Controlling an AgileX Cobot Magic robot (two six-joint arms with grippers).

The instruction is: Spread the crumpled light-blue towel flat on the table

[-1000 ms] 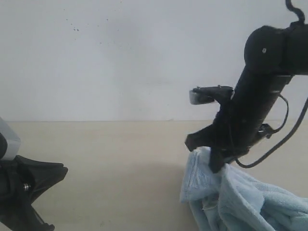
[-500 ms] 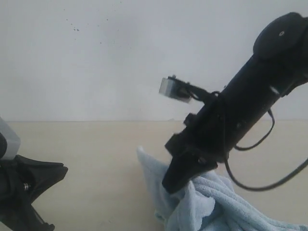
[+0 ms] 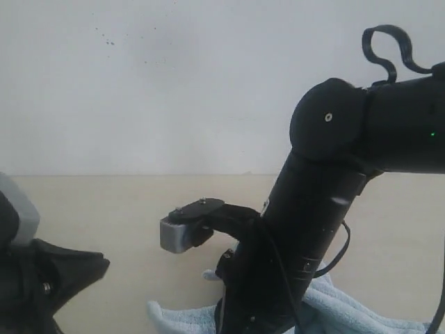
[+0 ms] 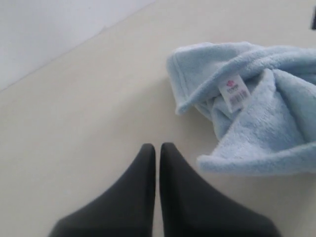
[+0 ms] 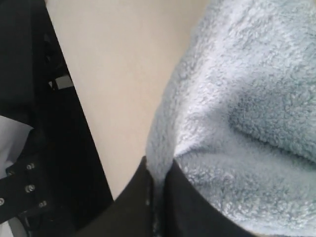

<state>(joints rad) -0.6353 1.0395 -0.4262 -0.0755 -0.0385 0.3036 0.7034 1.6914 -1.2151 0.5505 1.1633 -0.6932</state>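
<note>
The light-blue towel (image 4: 256,108) lies crumpled on the beige table (image 4: 89,108), its white tag (image 4: 233,92) showing on a fold. My left gripper (image 4: 157,148) is shut and empty over bare table, a short way from the towel's nearest fold. My right gripper (image 5: 159,170) is shut on a fold of the towel (image 5: 237,98), the fluffy cloth pinched between its jaws. In the exterior view the right arm (image 3: 306,229) leans low across the middle, and only strips of towel (image 3: 174,316) show at the bottom edge. The right fingertips are hidden there.
A white-grey wall (image 3: 174,83) rises behind the table (image 3: 139,209). The left arm's black body (image 3: 49,285) sits at the lower left corner of the exterior view. The right wrist camera housing (image 3: 182,229) sticks out to the left of the arm.
The right arm swung left and down across the table, dragging the pinched towel edge with it; the towel now sits lower and further left. The left arm barely moved.
</note>
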